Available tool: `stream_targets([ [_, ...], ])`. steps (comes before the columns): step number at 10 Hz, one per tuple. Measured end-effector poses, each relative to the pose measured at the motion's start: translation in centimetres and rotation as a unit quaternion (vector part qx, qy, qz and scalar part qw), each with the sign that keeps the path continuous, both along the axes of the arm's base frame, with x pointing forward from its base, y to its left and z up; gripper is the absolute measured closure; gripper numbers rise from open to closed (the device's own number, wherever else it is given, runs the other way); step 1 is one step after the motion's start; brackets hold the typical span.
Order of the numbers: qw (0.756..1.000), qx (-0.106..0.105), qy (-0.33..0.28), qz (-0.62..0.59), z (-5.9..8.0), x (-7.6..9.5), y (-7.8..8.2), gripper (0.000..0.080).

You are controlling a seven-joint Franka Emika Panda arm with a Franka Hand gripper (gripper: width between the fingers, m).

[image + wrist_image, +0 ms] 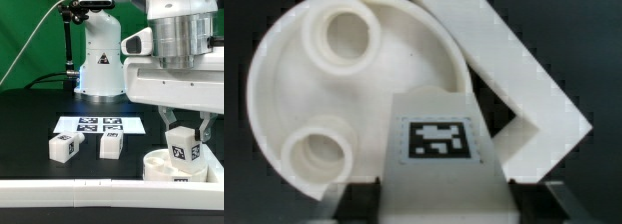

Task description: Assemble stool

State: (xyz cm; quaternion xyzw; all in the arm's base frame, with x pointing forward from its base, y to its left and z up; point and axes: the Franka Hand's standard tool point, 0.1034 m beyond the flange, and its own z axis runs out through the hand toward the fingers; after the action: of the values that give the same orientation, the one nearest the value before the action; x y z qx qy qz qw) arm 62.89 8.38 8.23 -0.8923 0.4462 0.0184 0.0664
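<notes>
Three white block legs are in sight. The pincer (184,140) is clenched on one of them, the held leg (182,152), with its fingers (352,208) pressing the block's opposite sides and the tagged face turned toward the wrist camera. Directly beneath the pincer lies the round seat (158,165), and the held leg stands upright over it. The wrist view shows two round sockets (345,40) of the seat uncovered beside the block. Whether the held leg's lower end touches the seat cannot be told. Well apart from the pincer, toward the exterior view's left, the nearer loose leg (110,146) and the farther loose leg (63,148) rest on the black table (30,130), apart from each other. The marker board (100,124) lies just behind them, and the long white rail (80,190) runs in front, passing close beside the seat.
</notes>
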Motion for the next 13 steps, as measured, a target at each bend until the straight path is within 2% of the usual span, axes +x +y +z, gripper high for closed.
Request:
stream_targets([
  [4, 0.992, 0.019, 0.016, -0.121, -0.1, 0.0, 0.5, 0.0461],
  [5, 0.982, 0.032, 0.021, -0.185, -0.1, 0.0, 0.5, 0.0461],
  [7, 0.963, 0.043, 0.031, -0.263, -0.1, 0.0, 0.8, 0.0461],
  [9, 0.921, 0.064, 0.044, -0.381, -0.3, 0.0, 1.5, 0.0461],
  [11, 0.854, 0.091, 0.065, -0.509, -0.3, -0.2, 2.0, 0.0461],
  [13, 0.815, 0.105, 0.064, -0.566, -0.2, -0.1, 2.1, 0.0461],
])
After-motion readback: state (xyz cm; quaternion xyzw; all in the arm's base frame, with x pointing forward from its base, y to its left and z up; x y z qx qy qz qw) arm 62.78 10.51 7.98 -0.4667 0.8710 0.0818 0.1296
